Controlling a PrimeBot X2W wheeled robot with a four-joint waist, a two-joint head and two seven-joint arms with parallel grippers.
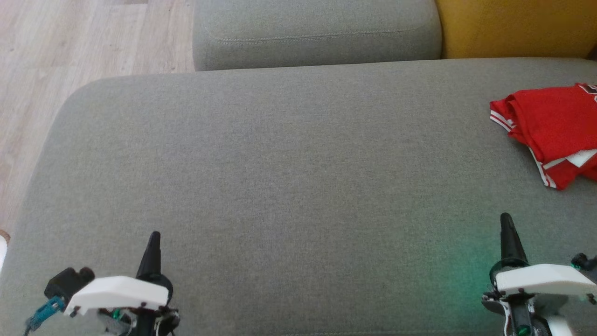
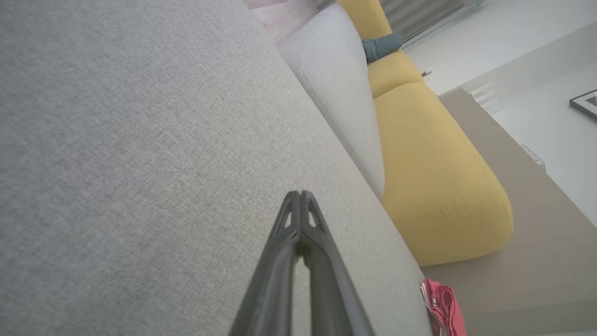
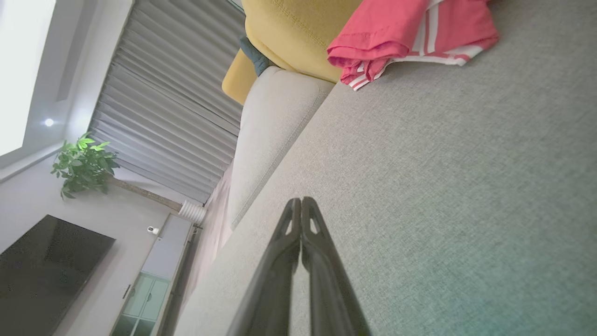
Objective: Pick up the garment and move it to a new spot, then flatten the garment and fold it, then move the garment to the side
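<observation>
The garment (image 1: 555, 128) is a red jersey with white stripes, lying folded at the far right of the grey sofa seat (image 1: 289, 177). The right wrist view shows the garment (image 3: 410, 32) ahead of the fingers, against a yellow cushion. A small edge of the garment (image 2: 443, 303) shows at the bottom of the left wrist view. My left gripper (image 1: 154, 238) sits at the lower left, shut and empty, above bare seat fabric. My right gripper (image 1: 506, 219) sits at the lower right, shut and empty, a good distance short of the garment.
A grey back cushion (image 1: 317, 32) lies beyond the seat, with a yellow cushion (image 1: 517, 28) to its right. Wooden floor (image 1: 56, 56) runs past the seat's left edge. A wide stretch of seat lies between my grippers and the back cushion.
</observation>
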